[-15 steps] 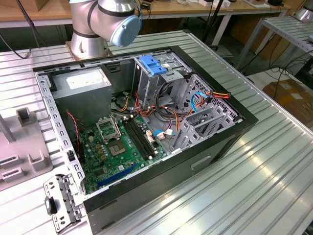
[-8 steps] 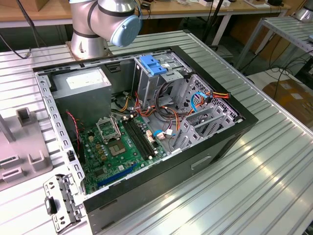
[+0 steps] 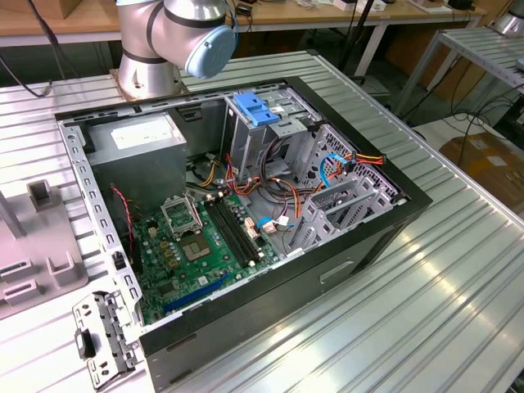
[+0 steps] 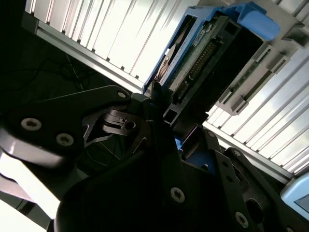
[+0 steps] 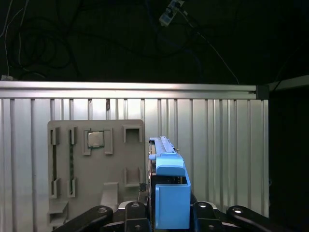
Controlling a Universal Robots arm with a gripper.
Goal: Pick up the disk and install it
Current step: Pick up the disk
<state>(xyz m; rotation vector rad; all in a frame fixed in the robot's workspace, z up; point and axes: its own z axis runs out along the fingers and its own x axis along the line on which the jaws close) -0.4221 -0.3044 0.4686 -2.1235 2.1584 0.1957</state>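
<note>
The disk stands edge-on between my fingers in the first wrist view, its blue plastic carrier facing the camera. In the second wrist view the disk shows its circuit-board side and connector, with the blue carrier along its edge. My gripper is shut on the disk, one dark finger on each side of it. The gripper holds it above the ribbed metal table. The open computer case lies on the table in the exterior view.
A grey fixture plate with slots and a processor chip lies on the table beside the held disk. Inside the case are a green motherboard, a grey power-supply box, cables, and a drive cage with a blue carrier. The arm's base stands behind the case.
</note>
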